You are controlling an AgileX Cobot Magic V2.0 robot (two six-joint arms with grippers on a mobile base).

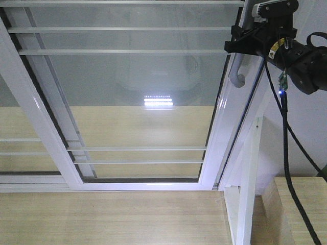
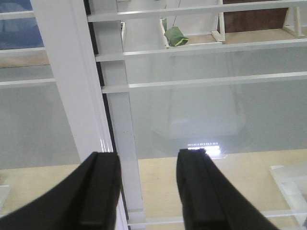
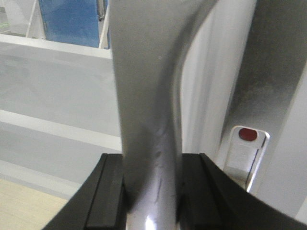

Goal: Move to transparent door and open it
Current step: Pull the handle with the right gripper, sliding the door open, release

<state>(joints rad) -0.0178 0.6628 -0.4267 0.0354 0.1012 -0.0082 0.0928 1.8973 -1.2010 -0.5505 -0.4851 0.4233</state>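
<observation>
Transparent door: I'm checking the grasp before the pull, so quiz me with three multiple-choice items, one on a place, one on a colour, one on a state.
1. In the front view, where on the transparent door does the handle sit?
A) right-hand frame, high up
B) bottom rail
C) left-hand frame, low down

2. What colour is the round mark on the lock plate?
A) green
B) red
C) yellow

3. What state is the right tool in?
A) open, clear of the door
B) shut on a horizontal bar
C) shut on the handle

Answers:
1 A, the handle curves off the right frame near the top.
2 B, the right wrist view shows a red dot.
3 C, its jaws close against the handle on both sides.
</observation>
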